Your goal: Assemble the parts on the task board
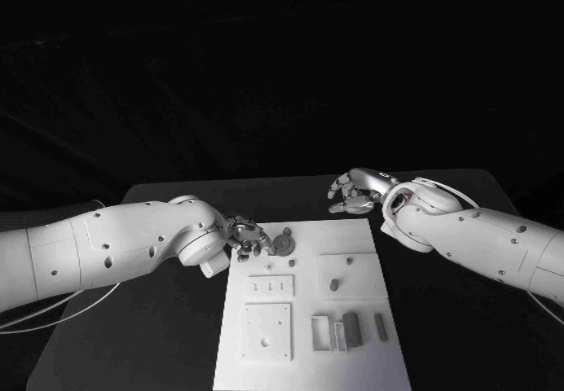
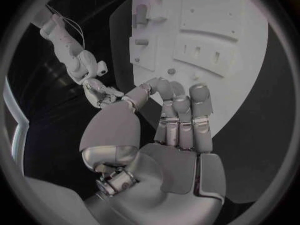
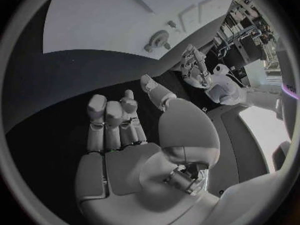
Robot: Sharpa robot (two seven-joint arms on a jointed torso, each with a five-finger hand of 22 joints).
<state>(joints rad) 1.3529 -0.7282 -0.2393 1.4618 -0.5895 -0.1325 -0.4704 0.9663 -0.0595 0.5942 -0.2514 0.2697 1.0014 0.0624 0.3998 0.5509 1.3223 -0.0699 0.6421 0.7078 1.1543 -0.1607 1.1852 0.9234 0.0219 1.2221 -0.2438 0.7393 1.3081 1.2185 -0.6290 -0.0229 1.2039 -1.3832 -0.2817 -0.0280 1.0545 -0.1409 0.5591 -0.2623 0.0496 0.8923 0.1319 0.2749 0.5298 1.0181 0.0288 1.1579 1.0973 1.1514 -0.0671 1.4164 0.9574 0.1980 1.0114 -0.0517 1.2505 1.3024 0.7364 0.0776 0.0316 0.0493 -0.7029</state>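
The white task board (image 1: 311,358) lies in the middle of the black table. On it a round grey part (image 1: 284,242) sits near the far left corner, with a small peg (image 1: 292,263) just behind it and an oval piece (image 1: 334,284) on a raised plate. Two open white boxes, a grey cylinder and a thin grey rod lie near the front. My left hand (image 1: 244,236) hovers at the board's far left edge, beside the round part, fingers closed, most likely on a small part. My right hand (image 1: 353,191) hangs over the table beyond the board's far right corner, fingers loosely bent, nothing in them (image 3: 119,125).
Raised white plates (image 1: 268,330) with slots and holes cover the board's left side. Bare black table (image 1: 165,326) runs along both sides of the board. The left wrist view shows the board (image 2: 237,30) ahead of the fingers and the right hand (image 2: 94,87) across from it.
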